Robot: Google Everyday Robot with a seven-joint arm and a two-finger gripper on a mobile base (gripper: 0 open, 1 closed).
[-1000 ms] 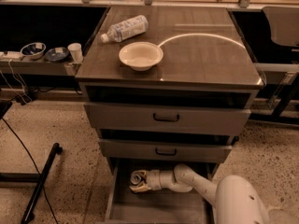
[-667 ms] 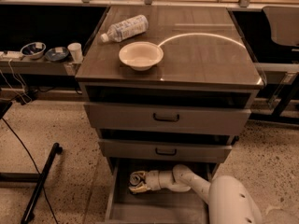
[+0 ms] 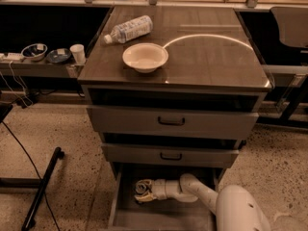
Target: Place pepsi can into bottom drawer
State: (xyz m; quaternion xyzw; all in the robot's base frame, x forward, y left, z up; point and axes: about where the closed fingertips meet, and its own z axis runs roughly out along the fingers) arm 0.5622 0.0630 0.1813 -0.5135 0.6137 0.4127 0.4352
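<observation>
From my station the gripper (image 3: 143, 190) is low inside the open bottom drawer (image 3: 114, 204), toward its left side and close over the floor. It has hardly shifted from a second ago. The arm (image 3: 192, 189) reaches in from the lower right. Its big white link (image 3: 240, 211) sits at the drawer's right front corner, a touch further left than it was. I can't tell whether the gripper is open or closed; its tip reads only as a pale, rounded shape. I can't make out the can as separate from that tip, so I can't say whether it is gripped or lying on the drawer floor. The two upper drawers (image 3: 172, 121) are in the same positions as before. On the cabinet top (image 3: 211, 57) the bottle (image 3: 129, 29) lies on its side behind the bowl (image 3: 145, 57), and neither has moved.
</observation>
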